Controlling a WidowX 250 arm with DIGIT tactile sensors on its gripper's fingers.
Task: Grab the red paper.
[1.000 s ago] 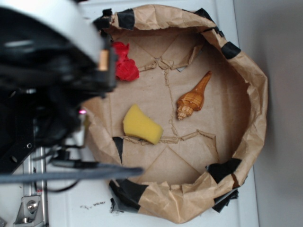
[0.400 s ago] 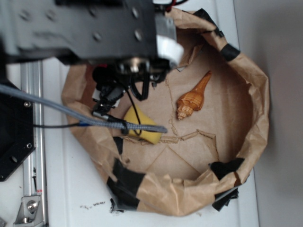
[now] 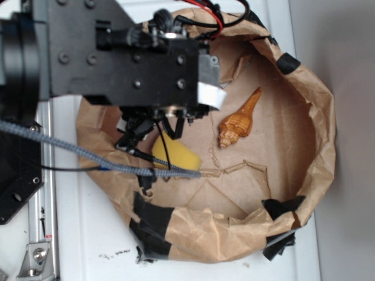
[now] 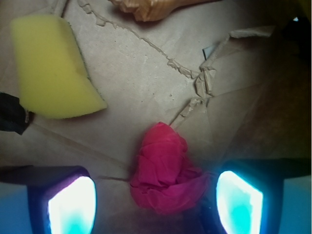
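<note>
Gripper (image 4: pixel 156 200) spread wide above the red paper (image 4: pixel 165 173), nothing grasped.

Wrist view: the red paper, a crumpled wad, lies on the brown paper floor of the paper-lined basin (image 3: pixel 319 117), between the two glowing fingers (image 4: pixel 70 204). It sits closer to the finger at the picture's right, possibly touching it, though glare prevents confirmation; a clear gap separates it from the other. The yellow sponge (image 4: pixel 48 73) lies apart toward the upper left, and the seashell (image 4: pixel 146 7) shows at the top edge. Exterior view: the arm's black housing (image 3: pixel 129 58) covers the wad entirely; the sponge shows partly beneath it, the seashell lies clear to the right, and black tape patches (image 3: pixel 287 61) mark the basin rim.
</note>
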